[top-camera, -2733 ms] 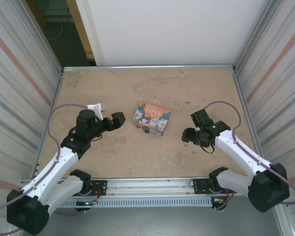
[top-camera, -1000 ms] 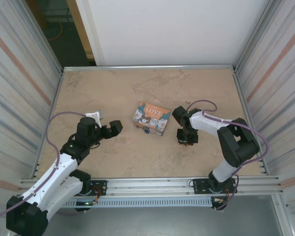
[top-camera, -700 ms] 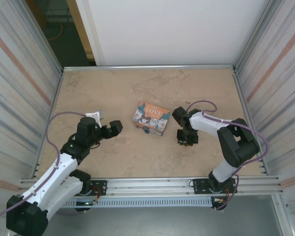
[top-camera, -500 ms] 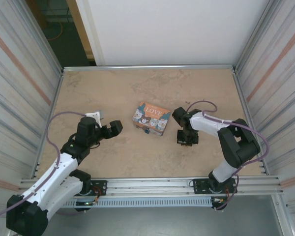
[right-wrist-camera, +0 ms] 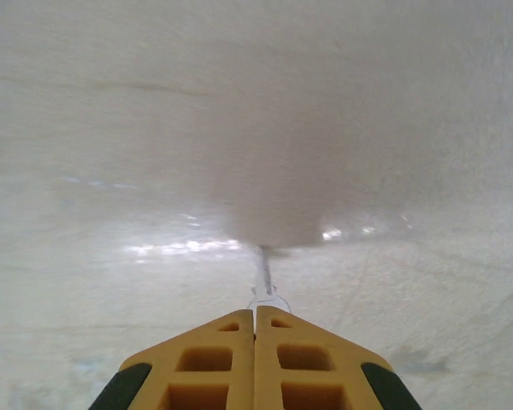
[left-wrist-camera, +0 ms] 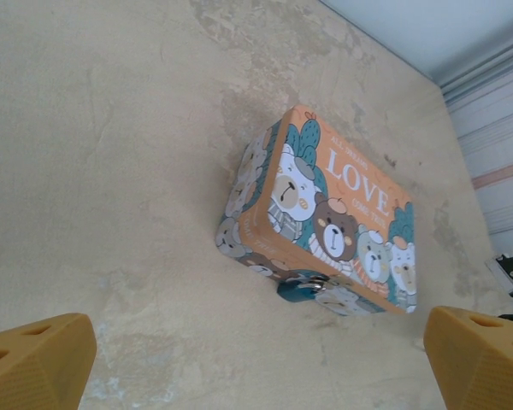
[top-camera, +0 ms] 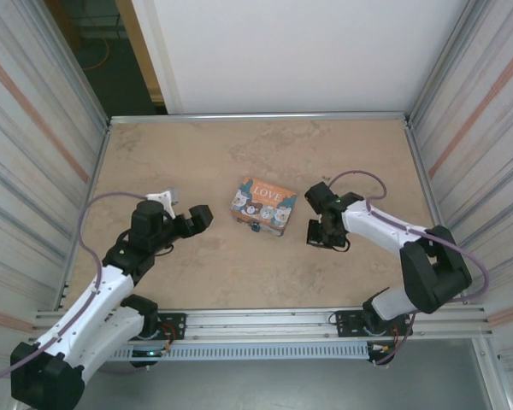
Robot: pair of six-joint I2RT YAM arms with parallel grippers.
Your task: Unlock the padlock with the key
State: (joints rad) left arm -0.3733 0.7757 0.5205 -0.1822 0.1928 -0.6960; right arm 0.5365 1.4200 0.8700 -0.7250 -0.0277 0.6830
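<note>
A tiny teal padlock (left-wrist-camera: pixel 301 289) with a metal shackle hangs on the near side of the orange-and-teal "LOVE" box (left-wrist-camera: pixel 333 215), also visible as a small teal padlock (top-camera: pixel 254 227) in the top view. My right gripper (right-wrist-camera: pixel 256 311) is shut on a small silver key (right-wrist-camera: pixel 263 275), whose blade points down at the table surface. In the top view the right gripper (top-camera: pixel 318 235) hangs just right of the LOVE box (top-camera: pixel 263 205). My left gripper (top-camera: pixel 198 217) stands open left of the box, its yellow fingertips (left-wrist-camera: pixel 34 363) wide apart with nothing between them.
The sandy tabletop (top-camera: pixel 197 162) is bounded by a metal frame and corrugated walls (top-camera: pixel 34 145) on both sides. A white wall closes the back.
The right arm has swung in from the right toward the box and its gripper has shifted slightly over the last second. The left arm has drawn back a little.
</note>
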